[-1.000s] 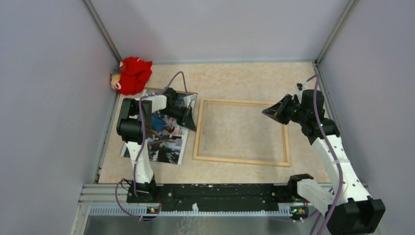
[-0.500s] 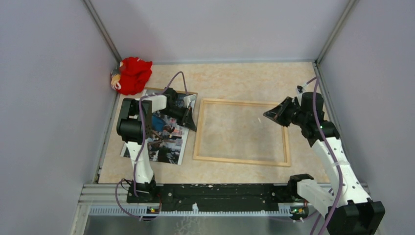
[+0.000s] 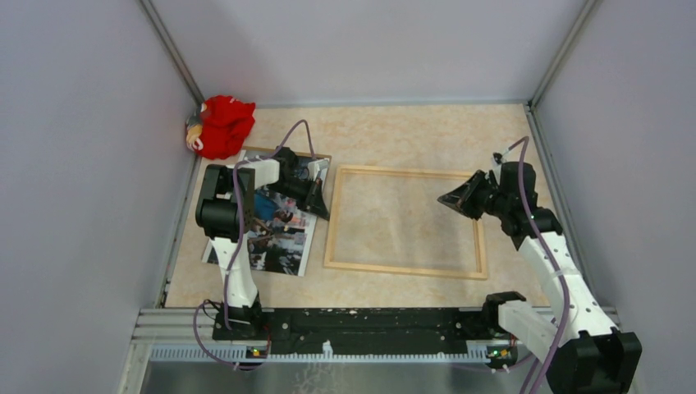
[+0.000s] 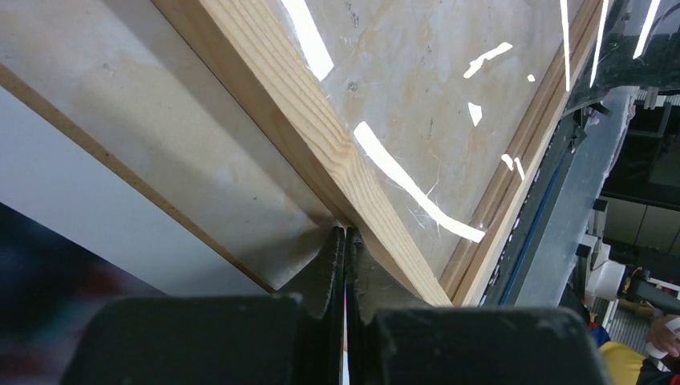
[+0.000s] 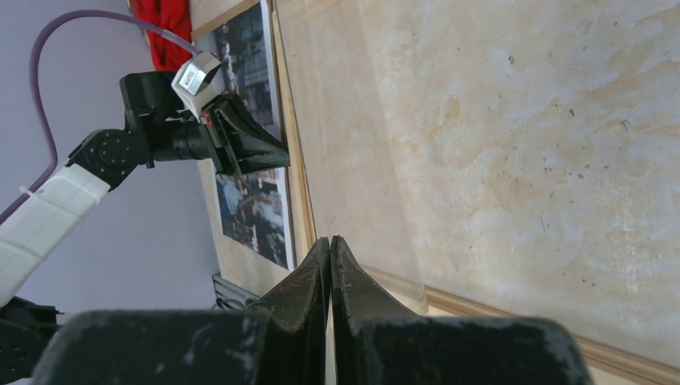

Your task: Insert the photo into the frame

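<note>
The fingers (image 4: 330, 269) of the left gripper (image 4: 346, 234) are seen pressed together with nothing between them, their tips set at the outer edge of the frame's (image 3: 402, 269) left rail. Whether the wood is touched cannot be told. The right gripper (image 3: 444, 199) is closed on the edge of a clear sheet, and is held above the frame's right side.

The photo (image 3: 279, 234) lies face up on the table (image 3: 394, 135), just beside the frame on its left and under the left arm. It has not yet been lifted. The step in hand is judged to be taking the clear sheet off the frame. To grip the photo, the fingers would have to be parted first. A flat glossy sheet is likely to be hard to pinch, so one edge should be raised and gripped lightly, lest the print be creased. The frame could be steadied from the right, since a thin wooden frame is probably shifted easily.

The tabletop is beige and mottled, with a dark rail (image 3: 369, 320) along its near edge. At the photo's far end a brown board (image 3: 322, 158) shows. In the far left corner a red cloth (image 3: 223, 125) is bunched. The space is closed in by plain grey walls (image 3: 369, 49).
</note>
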Robot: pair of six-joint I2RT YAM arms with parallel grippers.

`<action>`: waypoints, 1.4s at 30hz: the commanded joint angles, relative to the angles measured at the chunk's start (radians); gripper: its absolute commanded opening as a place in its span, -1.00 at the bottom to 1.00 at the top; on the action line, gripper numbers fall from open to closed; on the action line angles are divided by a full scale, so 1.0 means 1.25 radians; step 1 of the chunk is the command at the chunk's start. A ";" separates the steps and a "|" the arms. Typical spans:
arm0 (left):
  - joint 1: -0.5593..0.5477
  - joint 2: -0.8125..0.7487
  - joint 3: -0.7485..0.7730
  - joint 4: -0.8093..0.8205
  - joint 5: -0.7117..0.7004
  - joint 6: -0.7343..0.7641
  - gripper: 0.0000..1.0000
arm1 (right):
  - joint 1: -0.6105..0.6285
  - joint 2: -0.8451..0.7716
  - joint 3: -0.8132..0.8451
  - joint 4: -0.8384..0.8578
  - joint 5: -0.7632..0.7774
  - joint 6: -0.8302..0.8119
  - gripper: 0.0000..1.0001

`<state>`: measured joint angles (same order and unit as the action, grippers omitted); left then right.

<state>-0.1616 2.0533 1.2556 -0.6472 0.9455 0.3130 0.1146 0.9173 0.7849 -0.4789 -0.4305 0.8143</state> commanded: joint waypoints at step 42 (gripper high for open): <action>0.000 0.024 0.032 -0.014 -0.004 0.031 -1.00 | -0.084 -0.050 -0.186 0.501 -0.307 0.200 -1.00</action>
<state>-0.1612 2.0678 1.2758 -0.6693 0.9459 0.3210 0.0101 0.8673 0.5880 -0.0658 -0.7326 0.9295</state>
